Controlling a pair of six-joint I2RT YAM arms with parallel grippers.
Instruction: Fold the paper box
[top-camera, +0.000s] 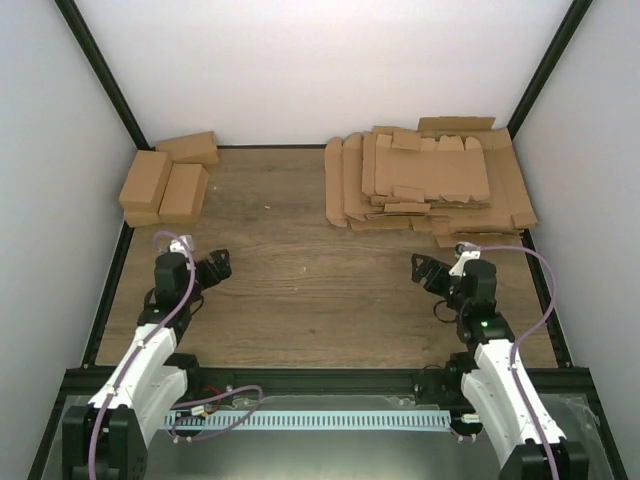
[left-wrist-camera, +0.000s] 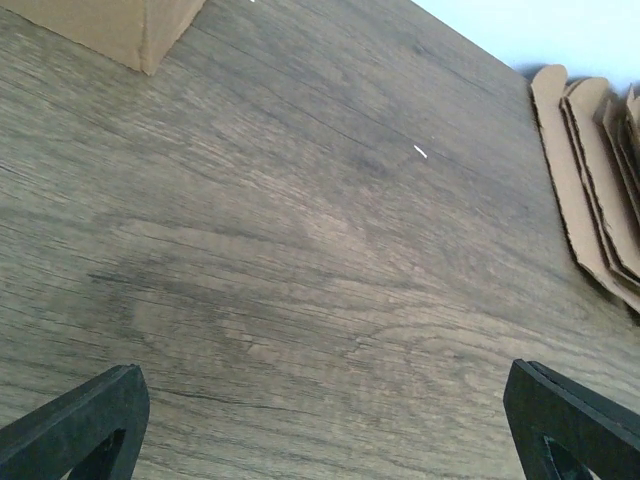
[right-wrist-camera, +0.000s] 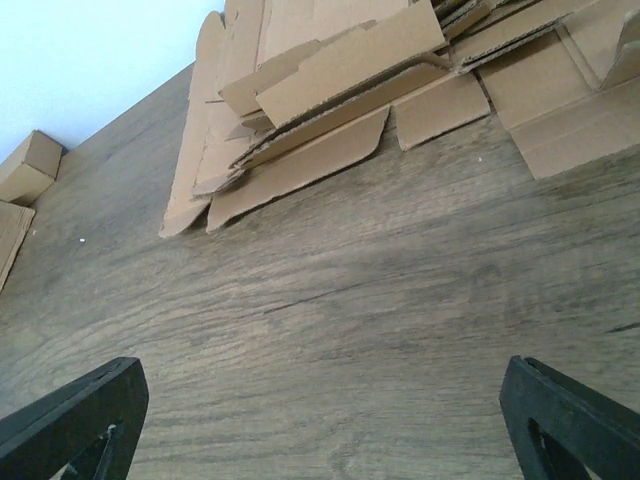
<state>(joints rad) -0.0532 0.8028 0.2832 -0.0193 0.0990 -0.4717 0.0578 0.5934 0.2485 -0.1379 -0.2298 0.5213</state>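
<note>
As I judge it, the task stands at its very start. The left gripper (top-camera: 214, 268) hangs over the wooden table (top-camera: 300, 300) at the lower left of the overhead view. Its jaws are spread wide with nothing between them, and its wrist view shows only wood grain between the two black fingertips. The right gripper (top-camera: 424, 270) sits mirrored at the lower right, jaws just as wide and likewise empty. It faces the heap of flat cardboard sheets (top-camera: 430, 180) at the upper right of the frame. No single sheet lies drawn out of that heap onto the wood in the middle, so the paper box is not yet set apart. I cannot tell which sheet it will be, only that it most likely lies somewhere in that pile. A few small folded cartons (top-camera: 165, 185) cluster at the upper left near the back wall, well apart from both grippers. Everything is therefore left to do: lifting one flapped sheet off the heap, bringing it to the middle of the table, raising its sides along the creases and tucking the flaps shut
</note>
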